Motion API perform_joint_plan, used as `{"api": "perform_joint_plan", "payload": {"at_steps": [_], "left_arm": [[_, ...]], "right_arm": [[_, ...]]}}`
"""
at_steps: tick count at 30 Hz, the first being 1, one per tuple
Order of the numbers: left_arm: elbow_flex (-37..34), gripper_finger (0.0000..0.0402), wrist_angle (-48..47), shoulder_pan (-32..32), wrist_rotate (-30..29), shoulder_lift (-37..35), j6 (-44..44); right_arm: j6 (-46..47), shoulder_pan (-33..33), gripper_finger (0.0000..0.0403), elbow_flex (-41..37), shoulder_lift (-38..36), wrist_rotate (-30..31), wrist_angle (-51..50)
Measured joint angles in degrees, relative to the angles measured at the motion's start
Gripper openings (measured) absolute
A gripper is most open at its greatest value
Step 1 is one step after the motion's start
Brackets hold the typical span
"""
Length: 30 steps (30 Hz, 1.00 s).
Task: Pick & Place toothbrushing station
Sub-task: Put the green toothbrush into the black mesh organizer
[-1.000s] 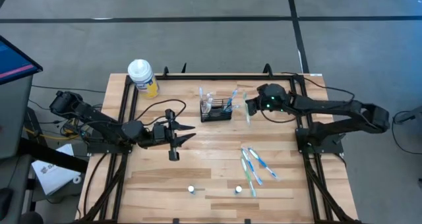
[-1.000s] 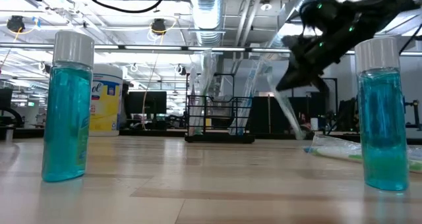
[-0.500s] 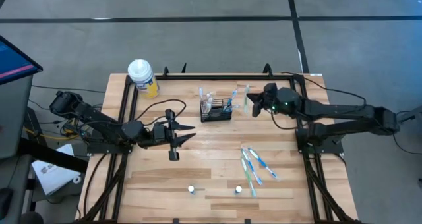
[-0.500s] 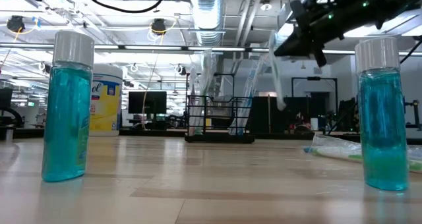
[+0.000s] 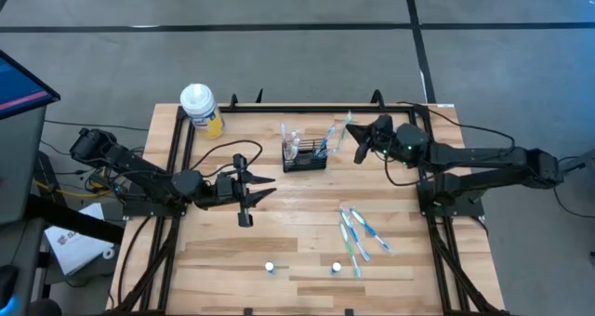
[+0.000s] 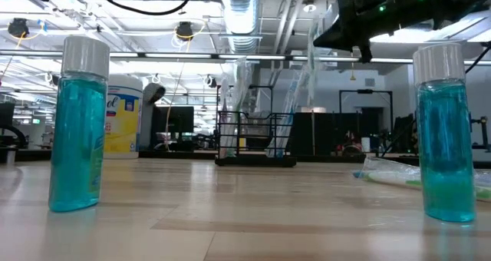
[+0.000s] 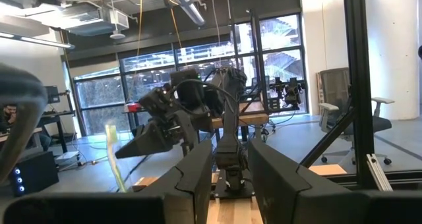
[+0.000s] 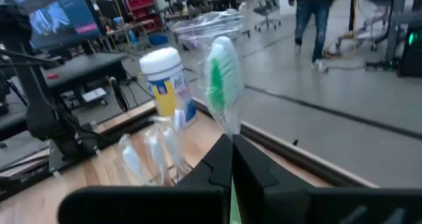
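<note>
The toothbrushing station (image 5: pixel 305 154), a small black wire-mesh box with wrapped toothbrushes standing in it, rests on the wooden table (image 5: pixel 279 232) at the far middle; the low view shows it too (image 6: pixel 255 138). Just right of it, my right gripper (image 5: pixel 359 139) is shut on a green-headed toothbrush in clear wrap (image 8: pixel 221 69), held in the air (image 6: pixel 312 61). My left gripper (image 5: pixel 262 188) hovers left of the table's middle, open, with nothing between its fingers. My right gripper pinches the wrapped toothbrush's handle (image 8: pixel 226 128) between its two fingers (image 8: pixel 211 171), coming in nearly level from the table's right. The green head stands out above the fingertips. The toothbrush is about upright and clear of the table and the station.
A white-capped yellow bottle (image 5: pixel 201 109) stands at the far left corner. Several wrapped toothbrushes (image 5: pixel 358 232) lie right of the middle. Two small bottles of teal liquid (image 6: pixel 77 123) (image 6: pixel 443 130) stand near the front edge. A black frame (image 5: pixel 177 167) borders the table.
My right gripper has risen with the toothbrush and tipped from slanting down to nearly level, rolling as it went. The toothbrush, which slanted down beside the station, now stands higher and about upright, clear of the table.
</note>
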Motion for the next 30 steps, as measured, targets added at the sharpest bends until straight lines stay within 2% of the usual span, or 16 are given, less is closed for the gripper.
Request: {"api": "perform_joint_plan", "payload": {"at_steps": [12, 30], "left_arm": [[0.0, 0.0092, -0.1, 0.1, 0.0, 0.0, 0.0], [0.0, 0.0092, -0.2, 0.1, 0.0, 0.0, 0.0]], "right_arm": [[-6.6, 0.7, 0.0000, -0.1, 9.7, -0.6, 14.6], [-9.8, 0.0, 0.0000, 0.0, 20.8, -0.8, 30.0]]}}
